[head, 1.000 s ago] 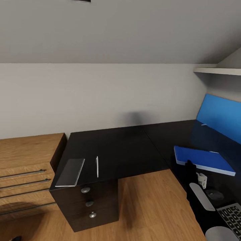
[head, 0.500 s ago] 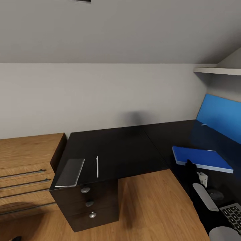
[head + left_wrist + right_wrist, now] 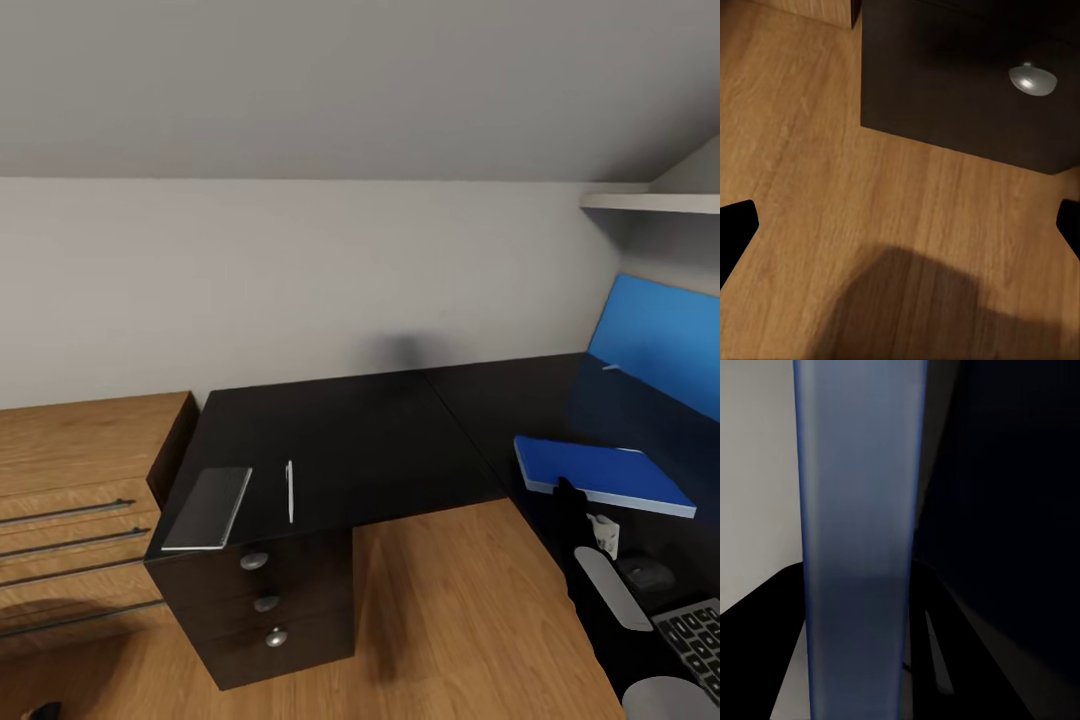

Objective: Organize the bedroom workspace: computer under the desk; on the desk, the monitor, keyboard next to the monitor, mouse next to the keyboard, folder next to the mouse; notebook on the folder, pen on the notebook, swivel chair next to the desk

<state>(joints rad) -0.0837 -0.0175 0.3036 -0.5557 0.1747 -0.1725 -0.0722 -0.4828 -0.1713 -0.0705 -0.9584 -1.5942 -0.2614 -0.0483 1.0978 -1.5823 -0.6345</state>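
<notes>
Right gripper clamps the blue folder just above the desk near the mouse — left gripper fingers spread wide, empty, over floor.

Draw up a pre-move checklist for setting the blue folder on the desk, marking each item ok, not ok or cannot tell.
1. Right gripper shut on folder: ok.
2. Folder resting flat on desk: cannot tell.
3. Mouse beside keyboard: ok.
4. Notebook and pen on the desk, apart from folder: not ok, stacking pending.
5. Left gripper open over floor: ok.
</notes>
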